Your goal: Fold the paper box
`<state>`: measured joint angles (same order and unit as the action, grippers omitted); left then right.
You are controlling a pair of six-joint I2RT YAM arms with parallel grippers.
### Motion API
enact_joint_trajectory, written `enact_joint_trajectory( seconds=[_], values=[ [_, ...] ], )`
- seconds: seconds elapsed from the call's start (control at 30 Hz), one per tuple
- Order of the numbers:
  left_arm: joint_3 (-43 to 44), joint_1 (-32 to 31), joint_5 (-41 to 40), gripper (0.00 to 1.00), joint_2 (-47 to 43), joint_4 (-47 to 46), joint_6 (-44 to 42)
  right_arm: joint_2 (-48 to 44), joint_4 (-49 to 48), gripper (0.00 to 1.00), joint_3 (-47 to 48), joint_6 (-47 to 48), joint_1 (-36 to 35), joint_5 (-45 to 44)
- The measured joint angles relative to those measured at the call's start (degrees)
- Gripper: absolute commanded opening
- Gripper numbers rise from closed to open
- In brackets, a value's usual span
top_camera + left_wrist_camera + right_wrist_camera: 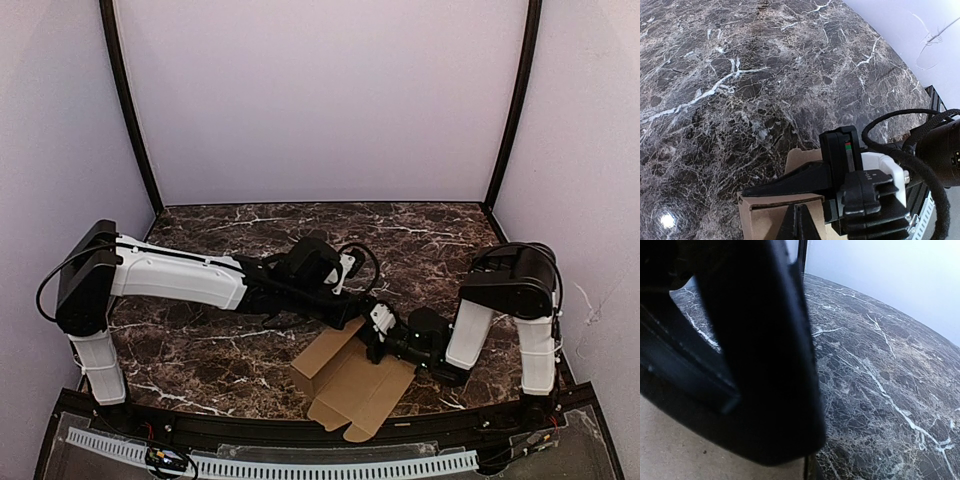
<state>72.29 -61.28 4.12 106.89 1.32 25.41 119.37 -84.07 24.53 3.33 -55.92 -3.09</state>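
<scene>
Because both hands meet at one small place on the paper box (pixel 350 392), which lies on the near middle of the worktop (pixel 220 345) just in front of the arm bases, the first danger I see is that they disturb each other. One long wall at the left side of the box stands up, while the rest, with its notched tabs, lies flat toward the near edge. The left hand (pixel 356 313) has its jaws closed. In its wrist view the cardboard edge runs beyond the tips of the two black fingers (pixel 790 182), so I judge that it presses on the raised wall. The right hand (pixel 380 347) is closed too and lies against the tan sheet. Whether it nips the cardboard or only presses on it I cannot tell, because its finger fills the wrist view. If one arm pulls while the other does not let go, the thin board may tear at a crease or bend in a wrong place. If the press is light, the wall may slip away and fall flat. The light sheet can also slide on the smooth marble.
</scene>
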Motion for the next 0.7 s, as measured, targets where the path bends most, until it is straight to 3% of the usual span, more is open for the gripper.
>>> enact_joint_trajectory(
  seconds=[0.1,0.2,0.4,0.43,0.5,0.7],
  values=[
    [0.0,-0.2,-0.1,0.01,0.0,0.0,0.2,0.0,0.0,0.00,0.0,-0.4,-0.4,-1.3],
    [0.1,-0.2,-0.2,0.01,0.0,0.0,0.3,0.0,0.0,0.15,0.0,-0.5,-0.8,-2.2],
    [0.1,-0.4,-0.2,0.01,0.1,0.0,0.3,0.0,-0.6,0.26,0.4,0.0,-1.1,-4.6],
    [0.1,-0.5,-0.2,0.01,0.1,0.0,0.3,0.0,-0.8,0.23,0.4,0.2,-1.1,-4.9],
    [0.1,-0.5,-0.2,0.01,0.1,0.0,0.3,0.0,-0.8,0.00,0.4,0.5,-1.2,-5.3],
    [0.4,-0.6,-0.3,0.01,0.1,0.2,0.3,0.1,-1.1,0.00,0.9,0.1,-1.7,-6.4]
  ],
)
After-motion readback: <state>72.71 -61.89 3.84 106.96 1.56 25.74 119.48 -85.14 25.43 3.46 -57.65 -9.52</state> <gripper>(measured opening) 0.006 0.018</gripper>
